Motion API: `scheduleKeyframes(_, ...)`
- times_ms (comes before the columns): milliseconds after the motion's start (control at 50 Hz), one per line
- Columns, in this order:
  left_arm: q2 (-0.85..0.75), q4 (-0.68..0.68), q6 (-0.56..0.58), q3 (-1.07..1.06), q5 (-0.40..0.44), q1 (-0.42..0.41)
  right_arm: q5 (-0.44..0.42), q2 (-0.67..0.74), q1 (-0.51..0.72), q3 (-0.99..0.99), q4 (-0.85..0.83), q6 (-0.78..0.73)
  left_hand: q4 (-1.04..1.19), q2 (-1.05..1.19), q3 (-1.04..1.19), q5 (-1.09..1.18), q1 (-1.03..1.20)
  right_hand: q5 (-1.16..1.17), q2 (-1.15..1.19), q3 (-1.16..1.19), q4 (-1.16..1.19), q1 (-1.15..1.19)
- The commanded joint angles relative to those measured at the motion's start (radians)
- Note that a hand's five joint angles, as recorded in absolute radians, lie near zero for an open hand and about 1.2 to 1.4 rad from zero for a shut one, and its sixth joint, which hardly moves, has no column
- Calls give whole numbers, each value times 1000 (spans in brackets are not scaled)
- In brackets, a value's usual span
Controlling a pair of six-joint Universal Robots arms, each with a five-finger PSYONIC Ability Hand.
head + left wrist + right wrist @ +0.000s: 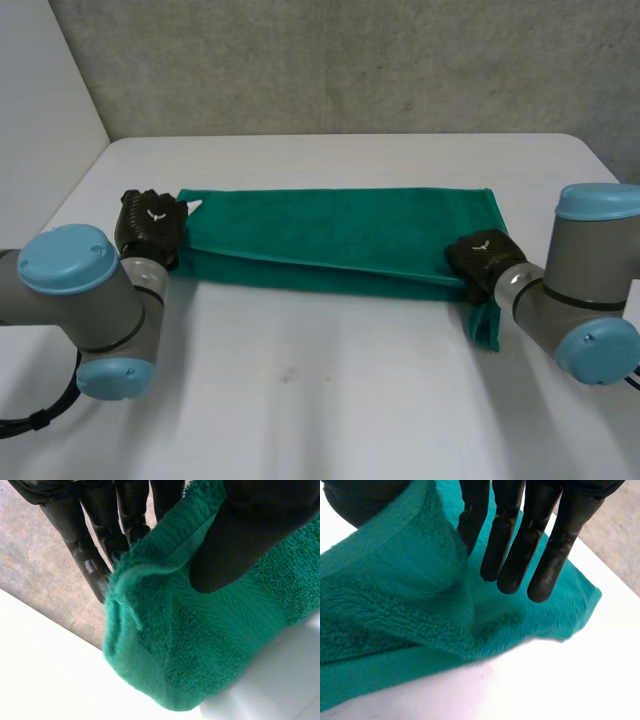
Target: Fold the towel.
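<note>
pinching one towel (340,235), two hands: left hand (150,228), right hand (482,258), opposite ends

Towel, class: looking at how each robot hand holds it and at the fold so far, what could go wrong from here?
1. The left robot hand pinches the towel only close to its end edge, so the cloth might slip out as it moves.
2. In the head view the folded edge runs slanted, and a corner beside the right robot hand sticks out towards the robot; the fold may finish crooked.
</note>
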Motion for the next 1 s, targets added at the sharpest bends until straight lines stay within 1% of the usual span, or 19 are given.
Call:
scheduleKeyframes(20,33,-3,-1,-28,0,14,-16,-119,-71,80,0,236,201,198,205,246,273,34,61,55,53,193)
scheduleKeyframes(100,57,-3,-1,-48,0,17,-41,-167,-114,133,0,304,201,198,205,246,273,43,70,64,62,202)
scheduleKeyframes(160,68,-3,-1,-60,0,17,-52,-184,-128,151,0,316,201,198,205,246,273,43,70,64,62,202)
scheduleKeyframes(180,68,-3,-1,-62,0,19,-75,-202,-155,180,2,329,201,198,205,246,273,40,67,61,59,199)
scheduleKeyframes(340,71,-3,-1,-68,0,36,-141,-216,-231,236,5,399,201,198,205,246,273,67,94,88,86,225)
scheduleKeyframes(400,71,-8,-1,-71,0,37,-168,-214,-237,243,6,396,201,198,205,246,273,195,222,216,214,354)
scheduleKeyframes(420,71,-11,-1,-77,-1,37,-187,-213,-240,248,6,393,201,198,205,246,273,327,354,348,346,485)
scheduleKeyframes(440,73,-12,-1,-81,-1,37,-194,-213,-242,251,6,390,201,198,205,246,273,391,418,412,410,549)
scheduleKeyframes(520,74,-28,0,-104,-1,33,-205,-217,-242,260,8,349,201,198,205,246,273,392,419,413,411,550)
scheduleKeyframes(560,74,-37,0,-112,0,30,-205,-240,-239,271,5,279,201,198,205,246,273,392,419,413,411,550)
scheduleKeyframes(580,73,-44,0,-120,0,28,-204,-259,-237,275,5,252,169,166,174,215,242,392,419,413,411,550)
scheduleKeyframes(620,71,-54,2,-123,0,28,-201,-297,-242,288,5,200,-9,-12,-5,36,63,392,419,413,411,550)
scheduleKeyframes(640,68,-64,2,-124,3,36,-197,-322,-243,294,6,156,-141,-144,-136,-95,-68,392,419,413,411,550)
scheduleKeyframes(720,61,-109,2,-126,38,46,-184,-333,-246,303,6,73,-376,-379,-372,-331,-304,392,419,413,411,550)
scheduleKeyframes(780,60,-144,2,-127,66,59,-176,-334,-252,308,6,46,-380,-383,-376,-335,-307,392,419,413,411,550)
scheduleKeyframes(860,70,-199,0,-135,97,76,-174,-334,-255,308,5,33,-286,-289,-282,-241,-214,392,419,413,411,550)
scheduleKeyframes(900,73,-218,-3,-147,112,85,-174,-333,-255,305,6,33,123,120,127,168,195,392,419,413,411,550)
scheduleKeyframes(920,74,-218,-3,-154,120,86,-174,-333,-255,305,6,33,200,197,205,246,273,392,419,413,411,550)
scheduleKeyframes(1000,111,-230,5,-181,152,96,-176,-334,-252,303,9,30,201,198,205,246,273,392,419,413,411,550)
